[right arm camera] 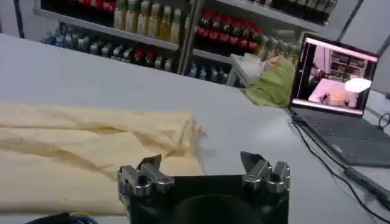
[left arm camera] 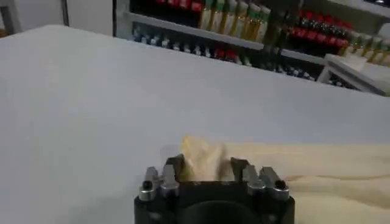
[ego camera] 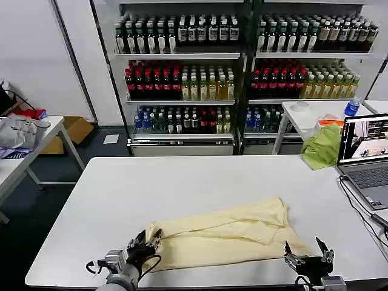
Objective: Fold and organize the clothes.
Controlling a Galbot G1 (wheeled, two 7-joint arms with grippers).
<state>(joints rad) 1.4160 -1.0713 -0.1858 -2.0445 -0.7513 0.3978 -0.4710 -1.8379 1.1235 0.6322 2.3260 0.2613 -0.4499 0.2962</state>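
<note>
The clothes are one pale cream-yellow T-shirt (ego camera: 224, 236), lying folded into a wide band across the near part of the white table (ego camera: 182, 182). My left gripper (ego camera: 148, 239) is at the shirt's left end. In the left wrist view a bunched corner of the T-shirt (left arm camera: 204, 155) sits pinched between the fingers of the left gripper (left arm camera: 206, 164), which is shut on it. My right gripper (ego camera: 308, 253) hangs open just off the shirt's right front corner. In the right wrist view the T-shirt (right arm camera: 73, 146) lies to the left of the right gripper (right arm camera: 200, 161), with nothing between its fingers.
An open laptop (ego camera: 367, 151) stands on the table's right edge, with a cable (ego camera: 357, 203) trailing toward me. A lime-green cloth (ego camera: 321, 145) lies on a small table behind. Shelves of bottles (ego camera: 182, 79) line the back. A side table at the left holds a grey garment pile (ego camera: 21, 130).
</note>
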